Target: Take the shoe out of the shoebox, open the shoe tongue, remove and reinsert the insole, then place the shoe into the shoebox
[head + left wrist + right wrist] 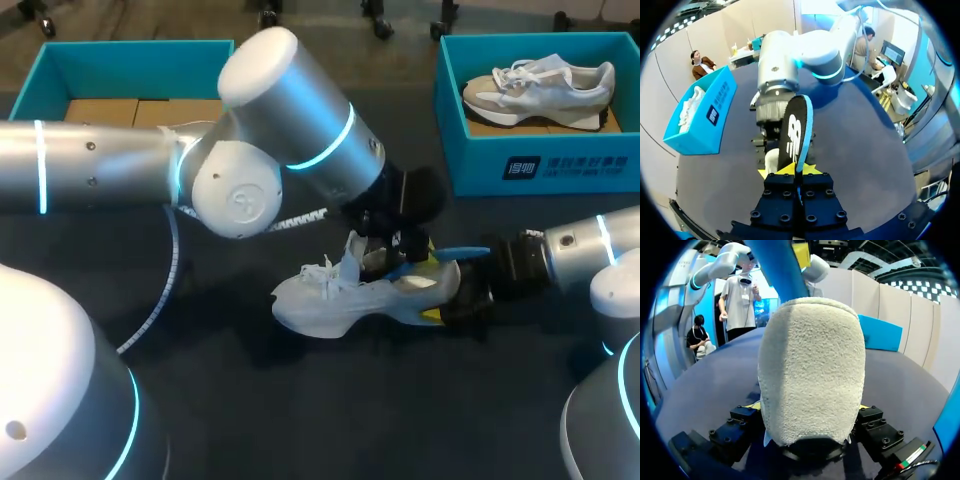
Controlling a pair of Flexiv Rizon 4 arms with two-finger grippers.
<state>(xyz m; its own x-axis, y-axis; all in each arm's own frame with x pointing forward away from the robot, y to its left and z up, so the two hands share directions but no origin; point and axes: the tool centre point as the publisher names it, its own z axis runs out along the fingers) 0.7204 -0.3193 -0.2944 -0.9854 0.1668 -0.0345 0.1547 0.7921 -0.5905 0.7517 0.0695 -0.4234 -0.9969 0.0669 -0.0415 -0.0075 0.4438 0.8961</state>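
A robotics lab: left arm (100, 165) and right arm (585, 245) over a dark table (300, 410) with a teal shoebox (480, 165).

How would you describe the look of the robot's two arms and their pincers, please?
Both the left arm and right arm are thick silver cylinders with glowing cyan rings at the joints. A white coiled cable runs beside the left one. The left pincer and right pincer have black bolted bodies and yellow tips.
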